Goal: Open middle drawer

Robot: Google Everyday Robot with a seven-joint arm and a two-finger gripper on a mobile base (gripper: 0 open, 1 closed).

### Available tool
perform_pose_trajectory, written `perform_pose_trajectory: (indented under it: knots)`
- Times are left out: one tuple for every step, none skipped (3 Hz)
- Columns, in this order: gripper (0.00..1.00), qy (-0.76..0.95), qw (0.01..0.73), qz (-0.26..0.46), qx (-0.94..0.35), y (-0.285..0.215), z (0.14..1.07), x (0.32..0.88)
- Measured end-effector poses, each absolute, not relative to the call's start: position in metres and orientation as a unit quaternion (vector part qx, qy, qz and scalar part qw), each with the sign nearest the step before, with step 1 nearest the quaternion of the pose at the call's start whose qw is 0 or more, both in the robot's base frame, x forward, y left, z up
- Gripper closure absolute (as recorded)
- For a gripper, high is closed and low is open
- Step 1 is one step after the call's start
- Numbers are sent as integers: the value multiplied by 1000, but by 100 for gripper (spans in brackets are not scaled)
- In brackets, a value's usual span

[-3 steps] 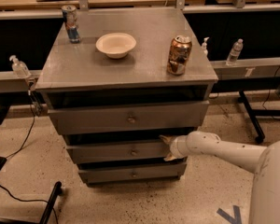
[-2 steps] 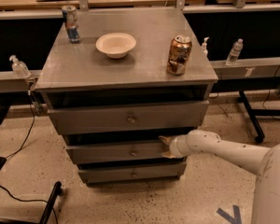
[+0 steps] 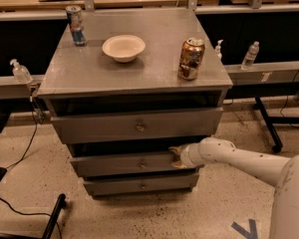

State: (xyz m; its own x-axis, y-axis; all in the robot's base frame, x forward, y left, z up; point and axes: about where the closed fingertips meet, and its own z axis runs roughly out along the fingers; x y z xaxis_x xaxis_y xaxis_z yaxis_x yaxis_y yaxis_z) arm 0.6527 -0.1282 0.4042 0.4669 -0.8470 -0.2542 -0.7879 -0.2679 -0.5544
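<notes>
We see a white arm point(image 3: 241, 162): smooth rounded shell, a tubular link swelling to a bulbous joint at the wrist. Fine dark speckles dot the shell, clearest on the big rounded segment at bottom right. The gripper point(image 3: 176, 157) is tan, darker than the arm, at the right end of the middle drawer point(image 3: 124, 164) front.

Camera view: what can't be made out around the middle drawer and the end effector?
- End effector of the white arm, at the right end of the grey metal middle drawer with the small round knob: whether it grips the front's upper edge or only touches it cannot be told from this angle.
- Middle drawer's inside: a dark gap, shadowed by the grey top drawer front above.
- Arm's base: cut off by the right and bottom edges.
</notes>
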Motion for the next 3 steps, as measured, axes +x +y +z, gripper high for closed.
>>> perform_pose_trajectory:
  knots:
    - [33, 514, 319, -46, -795, -128, 405, 653]
    - [28, 516, 320, -45, -793, -128, 408, 649]
    - [27, 537, 332, -27, -775, -126, 434, 612]
